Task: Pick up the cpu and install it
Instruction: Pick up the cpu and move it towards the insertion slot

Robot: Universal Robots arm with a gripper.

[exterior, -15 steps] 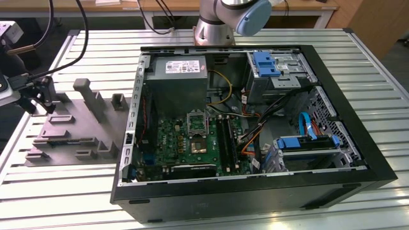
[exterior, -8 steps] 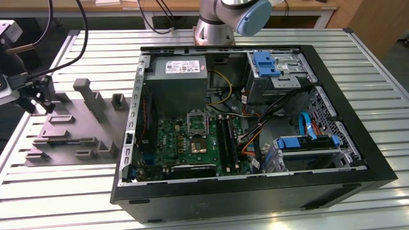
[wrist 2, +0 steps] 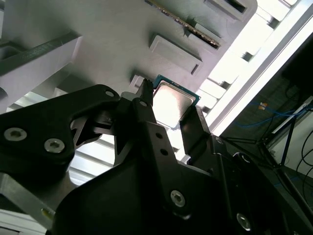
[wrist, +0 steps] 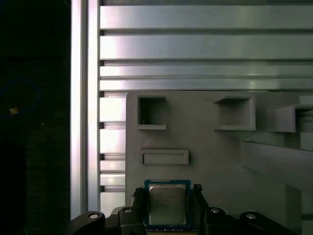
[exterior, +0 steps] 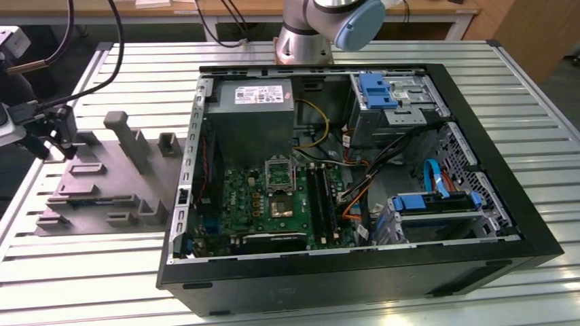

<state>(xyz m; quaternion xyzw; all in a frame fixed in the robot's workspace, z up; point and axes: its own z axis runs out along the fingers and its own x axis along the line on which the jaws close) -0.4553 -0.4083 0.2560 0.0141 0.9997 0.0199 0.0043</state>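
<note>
Surface: slatted aluminium surface (exterior: 544, 102), carrying an open black computer case (exterior: 507, 224) and, on the exterior view's left, a grey moulded fixture plate (exterior: 100, 197).
Case: lies on its side with a large green circuit board (exterior: 263, 204) inside; a silver metal-framed socket (exterior: 279, 173) sits on the board near its middle.
Gripper: the black two-fingered gripper (exterior: 54, 139) hangs over the far corner of the fixture plate on the exterior view's left, well apart from the case.
Cpu: small flat square chip with a pale silvery top and a thin dark rim (wrist: 167, 205), between the fingers (wrist: 138, 208) in both wrist views, over the grey plate.
Grip: narrow, one finger against each opposite edge of the cpu (wrist 2: 172, 102).
Contact with plate: none, the cpu is raised above it.
</note>
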